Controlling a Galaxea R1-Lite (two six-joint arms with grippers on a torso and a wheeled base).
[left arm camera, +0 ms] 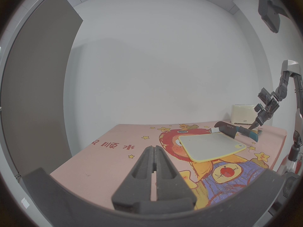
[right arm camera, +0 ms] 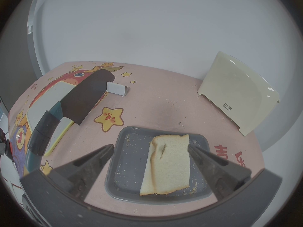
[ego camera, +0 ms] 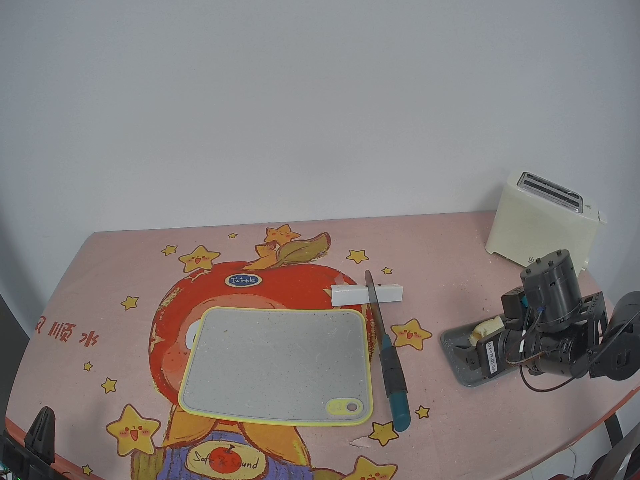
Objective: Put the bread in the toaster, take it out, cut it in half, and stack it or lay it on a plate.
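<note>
A slice of white bread (right arm camera: 169,164) lies on a grey plate (right arm camera: 126,171) at the table's right side; in the head view the bread (ego camera: 485,329) and plate (ego camera: 460,355) sit partly under my right arm. My right gripper (right arm camera: 151,151) hangs just above the plate, open, one finger on each side of the slice and not touching it. The cream toaster (ego camera: 543,221) stands behind the plate, slots up. A knife (ego camera: 389,358) with a teal handle rests on a white holder (ego camera: 367,294) beside the cutting board (ego camera: 277,365). My left gripper (left arm camera: 154,171) is shut and empty, at the table's front left corner.
The pink table has a cartoon apple print. Its front edge runs well away from the plate. The toaster (right arm camera: 240,93) stands near the table's back right corner. Crumbs lie around the plate.
</note>
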